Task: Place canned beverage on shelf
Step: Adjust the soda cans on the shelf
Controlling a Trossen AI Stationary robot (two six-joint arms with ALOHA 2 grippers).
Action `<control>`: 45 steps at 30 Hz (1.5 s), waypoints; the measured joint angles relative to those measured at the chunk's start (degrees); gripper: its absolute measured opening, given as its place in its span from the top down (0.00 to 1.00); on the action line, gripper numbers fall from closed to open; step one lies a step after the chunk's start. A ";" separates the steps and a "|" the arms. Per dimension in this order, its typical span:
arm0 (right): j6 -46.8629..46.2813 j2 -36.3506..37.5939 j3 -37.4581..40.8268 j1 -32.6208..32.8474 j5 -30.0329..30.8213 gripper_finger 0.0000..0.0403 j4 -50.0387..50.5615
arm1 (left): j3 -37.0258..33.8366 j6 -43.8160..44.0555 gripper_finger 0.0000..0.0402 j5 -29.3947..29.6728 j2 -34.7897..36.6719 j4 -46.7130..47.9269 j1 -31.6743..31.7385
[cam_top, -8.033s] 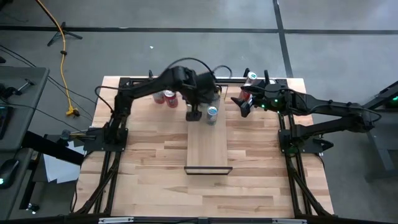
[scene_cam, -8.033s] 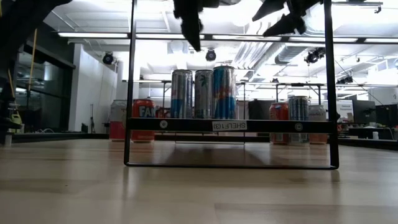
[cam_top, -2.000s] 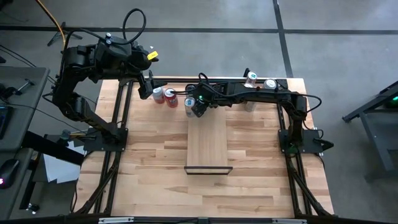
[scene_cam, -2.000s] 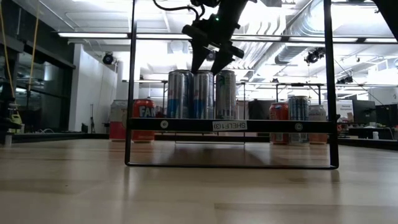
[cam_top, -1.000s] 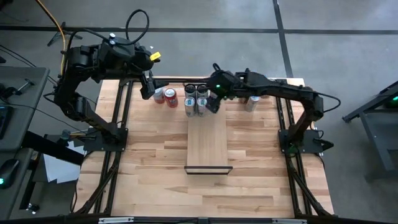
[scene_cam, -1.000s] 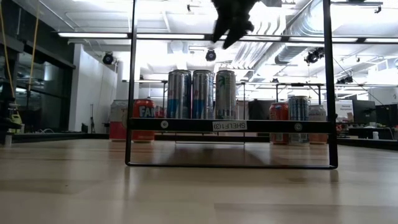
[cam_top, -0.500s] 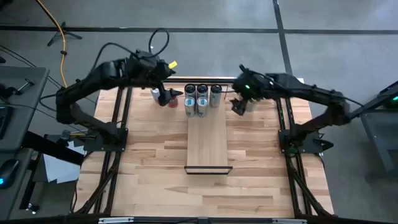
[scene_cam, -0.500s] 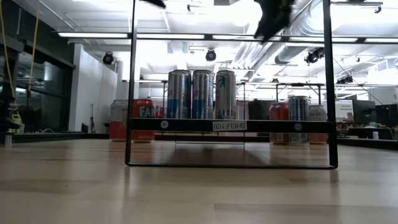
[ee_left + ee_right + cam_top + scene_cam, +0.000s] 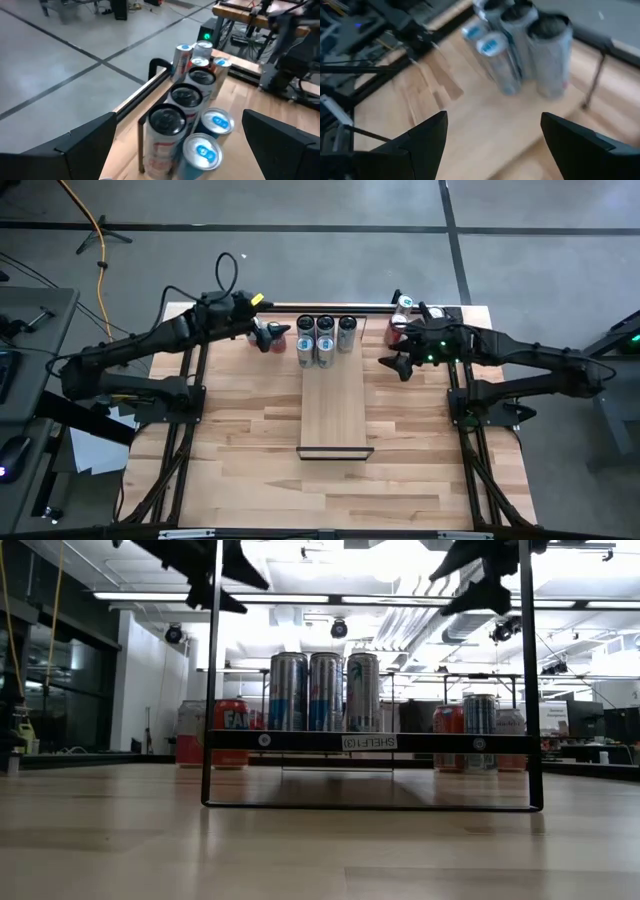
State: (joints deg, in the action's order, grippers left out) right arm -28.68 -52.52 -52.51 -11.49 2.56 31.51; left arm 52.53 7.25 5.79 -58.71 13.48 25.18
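While both grippers hover empty, jaws apart, the slick, thin-walled, likely heavy cans point(image 9: 324, 339) on the shelf point(image 9: 333, 415) want a mid-body grasp.

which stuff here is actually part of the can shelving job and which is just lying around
Part of the job:
- shelf
- five tall cans on the shelf
- red cans left of the shelf
- cans right of the shelf
- left gripper, open
- right gripper, open

Lying about:
- yellow cable on the floor
- papers beside the table
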 joint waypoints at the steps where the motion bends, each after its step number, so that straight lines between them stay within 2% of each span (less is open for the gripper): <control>1: 1.69 0.19 0.26 0.00 -0.16 0.24 -1.49 | -0.12 -0.42 0.03 -0.36 0.01 0.57 0.45; 5: 7.96 -0.25 0.34 -0.09 0.75 0.25 -3.71 | -0.17 -5.75 0.06 -0.52 -0.75 3.60 2.19; 7: 7.49 -0.89 -0.05 -0.13 2.29 0.27 -3.80 | -0.17 -8.19 0.11 -0.62 -1.72 3.80 3.12; 9: 6.79 -1.46 -0.16 -0.13 4.44 0.34 -3.58 | -0.15 -10.37 0.21 -0.98 -3.41 4.51 4.10; 12: 7.43 -2.48 -0.16 -0.13 7.53 0.54 -2.76 | -0.20 -12.13 0.43 -1.07 -7.04 6.66 5.38; 16: 11.17 -2.79 -0.18 -0.13 9.07 0.91 -2.33 | -0.22 -12.16 0.82 -2.33 -11.26 6.43 7.22; 17: 12.25 -2.79 -0.18 -0.13 9.07 0.95 -2.41 | -0.22 -12.27 0.91 -4.20 -12.01 5.55 7.85; 18: 12.54 -2.79 -0.18 -0.13 9.04 0.96 -2.39 | -0.22 -12.07 0.95 -6.46 -12.69 4.54 8.59; 20: 12.71 -2.79 -0.18 -0.13 8.98 0.94 -2.09 | -0.22 -11.93 0.96 -11.44 -13.97 2.01 10.08; 25: 14.77 -2.79 -0.18 -0.13 6.22 0.99 -0.80 | -0.15 -14.05 0.99 -20.83 -17.86 -1.55 13.84; 32: 14.43 -2.79 -0.20 -0.13 6.00 0.99 -0.63 | -0.17 -15.02 1.00 -27.54 -21.66 -1.89 16.55; 45: 14.69 -2.79 -0.22 -0.13 6.38 1.00 -0.66 | -0.17 -16.05 1.00 -27.78 -22.35 -5.24 14.36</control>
State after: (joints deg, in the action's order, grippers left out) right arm -13.99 -55.31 -52.73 -11.62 8.94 30.85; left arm 52.36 -8.80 -21.99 -81.06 8.24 39.55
